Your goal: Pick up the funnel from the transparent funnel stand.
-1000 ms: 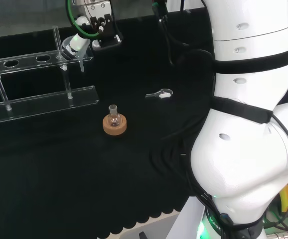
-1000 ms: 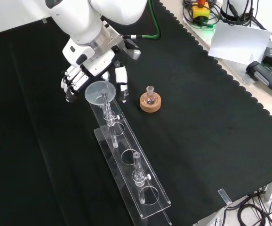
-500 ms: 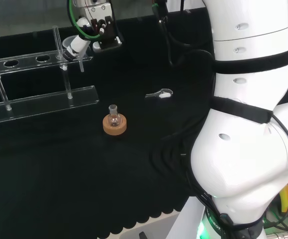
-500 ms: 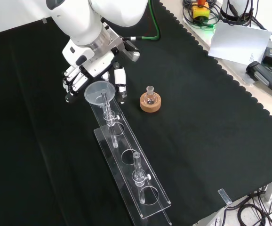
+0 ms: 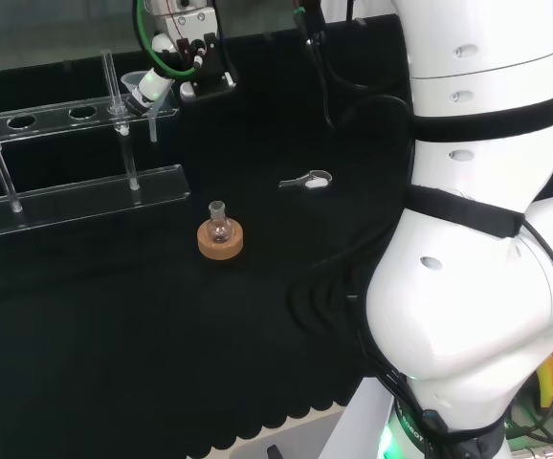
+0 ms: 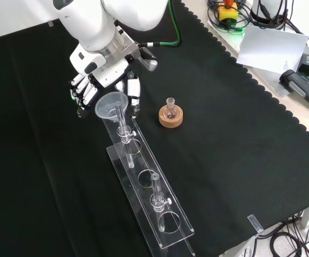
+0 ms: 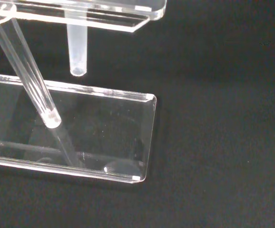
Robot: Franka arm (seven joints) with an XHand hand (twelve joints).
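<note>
The clear funnel (image 6: 111,105) sits in the end hole of the transparent funnel stand (image 6: 162,219), its stem pointing down through the upper plate. My hand (image 6: 102,80) is curled over the funnel's bowl, with fingers (image 6: 79,99) on one side and the thumb on the other. From the head view the hand (image 5: 183,48) hangs over the funnel (image 5: 145,86) at the right end of the stand (image 5: 66,196). In the wrist view the funnel's stem (image 7: 76,47) ends above the stand's base plate (image 7: 113,133), beside a clear post (image 7: 30,76).
A small flask on a cork ring (image 6: 170,115) stands close to the stand's end, also seen as the flask on its ring (image 5: 220,236). A second glass piece (image 6: 155,190) sits farther along the stand. A small white clip (image 5: 307,179) lies on the cloth. The arm's links (image 5: 477,191) rise at the right.
The fingers and thumb have drawn in closer round the funnel's bowl, and the hand has shifted slightly. The funnel has nudged a little; the stand and the flask have stayed put.
</note>
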